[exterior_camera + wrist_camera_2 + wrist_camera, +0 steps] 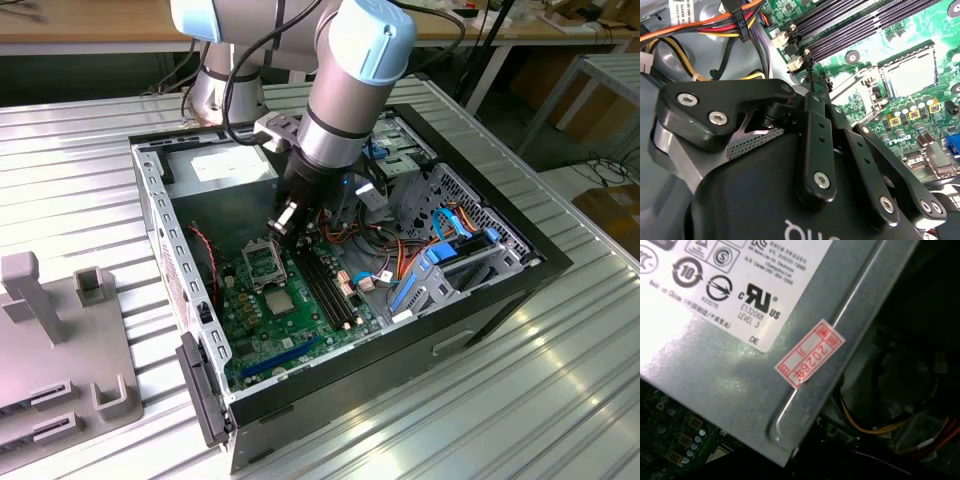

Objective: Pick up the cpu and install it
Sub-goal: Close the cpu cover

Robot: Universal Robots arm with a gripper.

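Saw the whole open case (pixel 520 270) on the ribbed table (pixel 80 150) in the exterior view, with the arm (pixel 350 90) reaching down into it. Found the cpu (pixel 278 300) there, lying flat on the green motherboard (pixel 300 335), in the socket (pixel 262 262) and apart from the gripper (pixel 285 218). Placed the gripper above the board near the socket's far edge, beside the memory slots (pixel 325 285), touching nothing that could be made out.

Looked past the gripper's black body in the second wrist view and met the socket with its frame swung up, the slots, and a bundle of orange, yellow and red cables (pixel 715 25). Got a close look at the power supply (pixel 740 340) in the first wrist view: grey metal, a white label, a red-and-white sticker (pixel 810 352), with a corner of the board cut off at the edge.

Found the gripper closed; made out nothing held in it.
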